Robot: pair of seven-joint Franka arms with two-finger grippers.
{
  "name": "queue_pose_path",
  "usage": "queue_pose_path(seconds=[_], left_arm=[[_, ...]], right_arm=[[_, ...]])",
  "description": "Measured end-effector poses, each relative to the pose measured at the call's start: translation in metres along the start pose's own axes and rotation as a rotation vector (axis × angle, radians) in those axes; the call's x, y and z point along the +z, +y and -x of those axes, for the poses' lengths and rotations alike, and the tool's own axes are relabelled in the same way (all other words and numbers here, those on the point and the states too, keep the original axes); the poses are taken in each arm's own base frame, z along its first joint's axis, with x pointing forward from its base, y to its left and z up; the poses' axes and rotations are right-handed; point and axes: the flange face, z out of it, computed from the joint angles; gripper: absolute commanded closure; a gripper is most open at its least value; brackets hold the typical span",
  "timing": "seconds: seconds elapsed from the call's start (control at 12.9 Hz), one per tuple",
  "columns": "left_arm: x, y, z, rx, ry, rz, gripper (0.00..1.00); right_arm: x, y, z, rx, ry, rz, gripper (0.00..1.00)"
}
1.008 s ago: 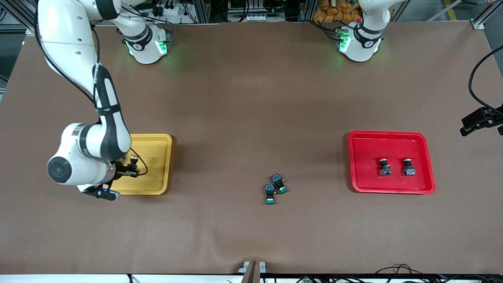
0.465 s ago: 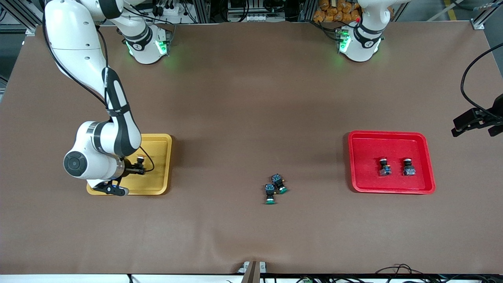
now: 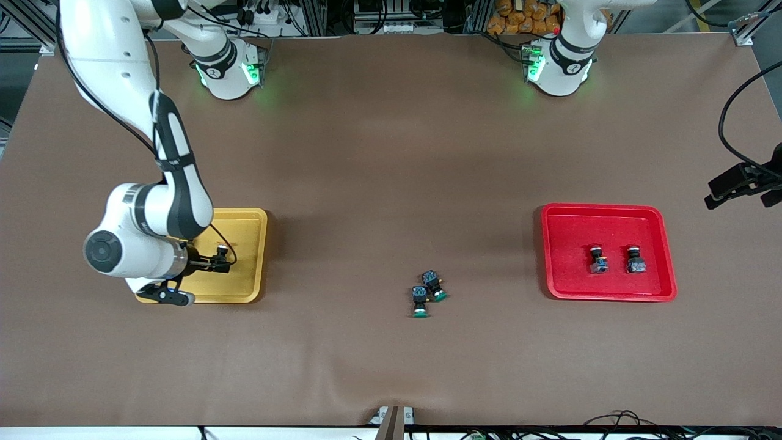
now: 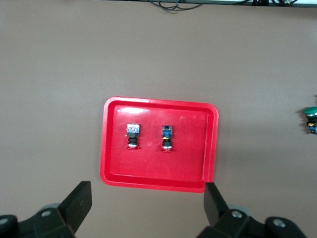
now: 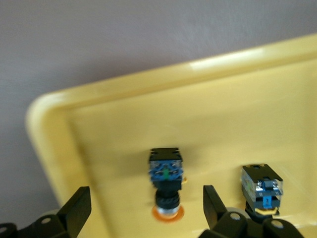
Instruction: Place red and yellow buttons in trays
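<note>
The right gripper (image 3: 211,264) (image 5: 143,207) is low over the yellow tray (image 3: 244,215) (image 5: 124,85). Its two fingers (image 5: 77,208) are spread wide and hold nothing. In the right wrist view a yellow-cap button (image 5: 166,181) lies on the tray floor between the fingers, and neither finger touches it. It lies on its side, with its orange-yellow cap toward the gripper. A second yellow-cap button (image 5: 262,191) lies just beside it in the same tray, and they do not touch. In the front view only one of these two shows (image 3: 223,249), because the right arm covers the rest. The left gripper (image 3: 742,183) (image 4: 146,201) hangs high up at the left arm's end of the brown table (image 3: 391,153). Its fingers (image 4: 79,201) are wide apart too, and it holds nothing. The left wrist view looks down on the red tray (image 3: 608,211) (image 4: 158,102). Two small button switches lie in the red tray. One (image 3: 598,260) (image 4: 167,138) is at 9 o'clock from the other (image 3: 635,261) (image 4: 132,136), with a gap between them. I cannot tell the color of their caps. Two green-cap buttons lie on the bare table between the trays. One (image 3: 420,301) (image 4: 311,119) is nearest the front camera. The other (image 3: 434,285) sits at 1 o'clock from it, and they touch. From this green pair, the yellow tray is at 9 o'clock and the red tray is at 3 o'clock, both well apart from the pair.
</note>
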Motion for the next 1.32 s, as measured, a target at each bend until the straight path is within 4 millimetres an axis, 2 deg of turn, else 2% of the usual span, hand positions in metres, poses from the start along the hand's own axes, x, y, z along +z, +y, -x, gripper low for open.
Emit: queue_pose_path(seconds=[0.31,0.62,0.78,0.93,1.16,1.32], left_arm=[[-0.011,-0.003,0.007,-0.006,-0.006,0.003,0.00],[-0.045,-0.004,0.029,-0.037,-0.003,0.014,0.00],[-0.054,-0.001,0.033,-0.041,0.006,0.017,0.00],[-0.053,0.000,0.033,-0.039,0.004,0.017,0.00],[-0.050,0.003,0.032,-0.034,-0.001,0.017,0.00],[-0.055,0.006,0.030,-0.028,0.012,0.017,0.00]], right_arm=[[-0.083,-0.021,-0.006,-0.042,0.021,-0.032,0.00],[-0.153,-0.013,-0.002,-0.059,0.043,-0.011,0.00],[-0.174,-0.018,0.006,-0.079,0.067,-0.019,0.00],[-0.183,-0.026,0.010,-0.098,0.076,-0.035,0.00],[-0.201,-0.012,0.011,-0.097,0.101,-0.052,0.00],[-0.232,-0.003,0.023,-0.103,0.127,-0.041,0.00]])
